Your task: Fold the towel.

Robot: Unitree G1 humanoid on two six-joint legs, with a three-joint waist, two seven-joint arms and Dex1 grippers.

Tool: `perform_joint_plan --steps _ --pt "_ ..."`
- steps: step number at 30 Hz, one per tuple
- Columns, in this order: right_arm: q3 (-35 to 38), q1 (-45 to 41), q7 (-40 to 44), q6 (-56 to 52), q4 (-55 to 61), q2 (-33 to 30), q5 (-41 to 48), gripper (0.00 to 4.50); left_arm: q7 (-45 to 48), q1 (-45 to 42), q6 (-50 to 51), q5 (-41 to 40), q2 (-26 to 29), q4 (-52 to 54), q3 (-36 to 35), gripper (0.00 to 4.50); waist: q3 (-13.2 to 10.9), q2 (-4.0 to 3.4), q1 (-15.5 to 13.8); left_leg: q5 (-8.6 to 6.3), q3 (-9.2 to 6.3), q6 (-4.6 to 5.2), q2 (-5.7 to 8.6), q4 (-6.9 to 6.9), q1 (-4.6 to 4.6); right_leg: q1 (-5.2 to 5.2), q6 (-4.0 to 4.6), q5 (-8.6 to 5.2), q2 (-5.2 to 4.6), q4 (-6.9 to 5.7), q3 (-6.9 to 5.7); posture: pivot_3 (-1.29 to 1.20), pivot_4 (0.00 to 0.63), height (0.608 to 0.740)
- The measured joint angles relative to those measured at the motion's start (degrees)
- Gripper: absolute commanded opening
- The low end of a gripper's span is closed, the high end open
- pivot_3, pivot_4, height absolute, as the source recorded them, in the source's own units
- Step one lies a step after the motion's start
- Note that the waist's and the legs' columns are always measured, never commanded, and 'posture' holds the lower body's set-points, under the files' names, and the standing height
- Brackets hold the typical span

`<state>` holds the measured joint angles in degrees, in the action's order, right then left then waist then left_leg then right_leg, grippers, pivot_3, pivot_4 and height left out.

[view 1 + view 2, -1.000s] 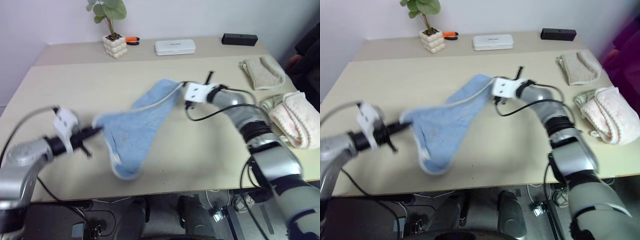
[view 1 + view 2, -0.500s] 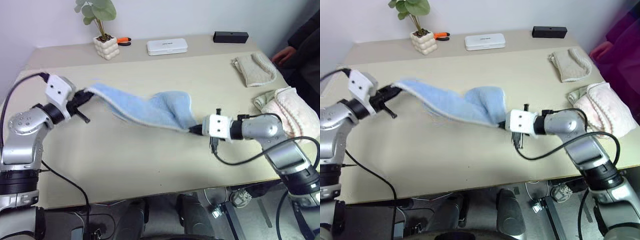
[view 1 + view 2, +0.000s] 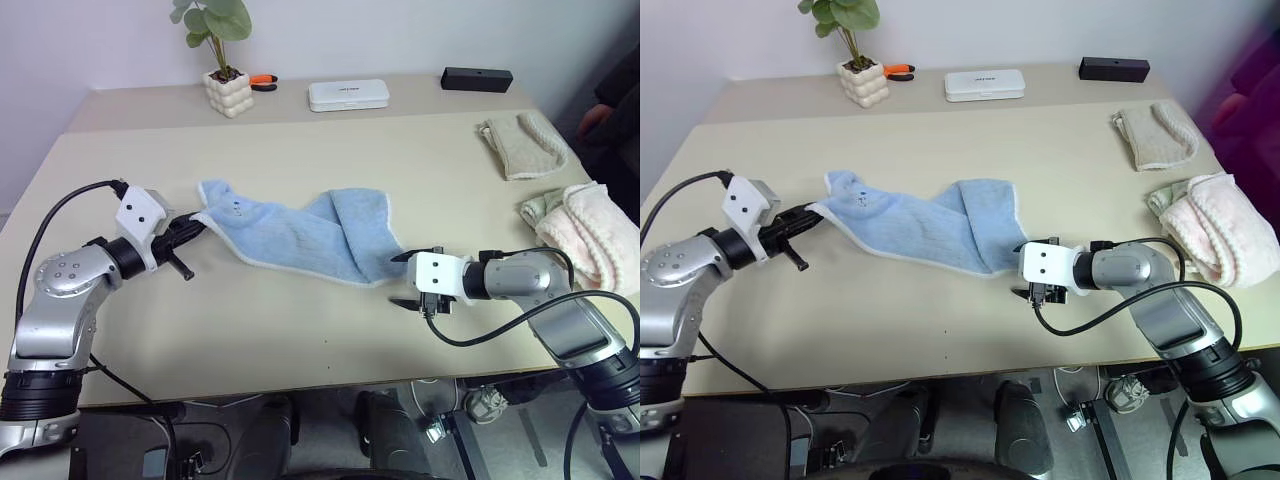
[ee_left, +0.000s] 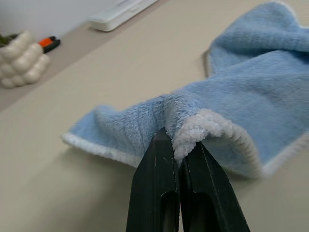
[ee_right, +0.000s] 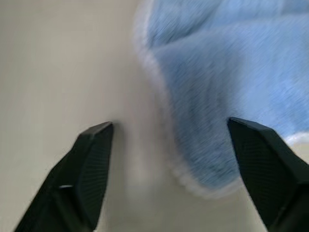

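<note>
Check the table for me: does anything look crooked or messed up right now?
The towel lies twisted and bunched in a diagonal strip, not flat. The left gripper pinches one corner; the right gripper is open, its end loose on the table.

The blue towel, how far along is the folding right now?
Done: the towel lies stretched out on the table, bunched and twisted rather than flat. In hand: the left tool is shut on one edge near a corner, while the right tool stands open at the opposite end, gripping nothing. Left: smoothing it out and every fold; none is made yet.
</note>
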<state>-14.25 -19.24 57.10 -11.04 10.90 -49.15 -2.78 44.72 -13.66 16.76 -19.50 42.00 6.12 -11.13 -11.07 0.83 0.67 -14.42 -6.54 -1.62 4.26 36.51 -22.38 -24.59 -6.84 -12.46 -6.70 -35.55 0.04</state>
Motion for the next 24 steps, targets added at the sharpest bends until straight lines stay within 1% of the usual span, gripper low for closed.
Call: perform_joint_plan --steps 3,6,7,9,14,15,19,24 --pt "0.32 -0.17 -2.51 3.08 -2.47 0.78 -1.22 3.87 -0.17 0.00 0.60 -0.20 -0.38 0.99 0.06 0.00 0.03 0.04 -0.01 0.00 0.00 0.00 0.00 0.01 0.05 0.08 0.00 0.00 0.00 0.02 0.00 0.00 0.150 0.740" --pt "0.94 -0.67 -5.98 5.58 -5.98 3.03 -2.24 3.87 -0.32 0.01 1.50 -0.48 -0.52 1.31 0.06 0.00 0.04 0.06 0.01 0.00 0.00 0.00 0.00 0.04 0.07 0.11 0.00 0.00 0.01 0.02 0.00 0.00 0.150 0.740" --pt "0.94 -0.92 -7.00 6.49 -6.80 3.44 -2.83 3.64 -0.41 0.01 1.65 -0.52 -0.66 1.38 0.06 0.00 0.04 0.06 0.02 0.00 0.00 -0.01 0.00 0.04 0.07 0.11 0.00 0.01 0.01 0.02 0.00 0.00 0.150 0.740" --pt "0.94 -1.24 -9.33 7.82 -8.76 4.47 -4.08 3.05 -0.69 0.01 1.82 -0.61 -0.98 1.61 0.06 0.00 0.06 0.09 0.03 0.01 0.00 -0.01 0.00 0.05 0.08 0.12 0.00 0.01 0.02 0.02 0.00 0.00 0.150 0.740" --pt "0.93 -1.11 -11.94 8.70 -11.32 5.24 -7.11 0.43 -0.93 0.59 1.96 -1.02 -1.01 2.06 0.00 0.00 0.06 0.09 -0.09 0.01 0.00 -0.01 0.01 0.08 0.07 0.14 0.00 0.01 0.01 0.02 0.00 0.00 0.150 0.740" --pt "0.93 -1.09 -12.16 8.74 -11.60 5.24 -7.54 0.04 -0.93 0.71 1.99 -1.03 -1.01 2.06 0.00 0.00 0.06 0.09 -0.09 0.01 -0.01 -0.01 0.01 0.08 0.07 0.14 0.00 0.01 0.01 0.02 0.00 0.00 0.150 0.740" --pt "1.93 -1.14 -12.45 9.07 -12.39 4.80 -7.63 0.04 -0.83 1.12 2.34 -1.23 -0.76 2.22 -0.50 0.00 0.05 0.08 0.01 0.01 0.00 -0.01 0.01 0.07 0.07 0.14 0.00 0.01 0.01 0.03 0.00 0.00 0.150 0.740" --pt "5.06 -1.41 -8.52 8.80 -11.67 0.57 -5.61 0.04 1.15 2.40 3.19 -1.70 2.18 2.32 -1.83 0.00 0.04 0.07 0.02 0.00 0.00 0.00 0.01 0.06 0.06 0.13 -0.01 0.01 0.01 0.06 0.00 0.00 0.150 0.740"
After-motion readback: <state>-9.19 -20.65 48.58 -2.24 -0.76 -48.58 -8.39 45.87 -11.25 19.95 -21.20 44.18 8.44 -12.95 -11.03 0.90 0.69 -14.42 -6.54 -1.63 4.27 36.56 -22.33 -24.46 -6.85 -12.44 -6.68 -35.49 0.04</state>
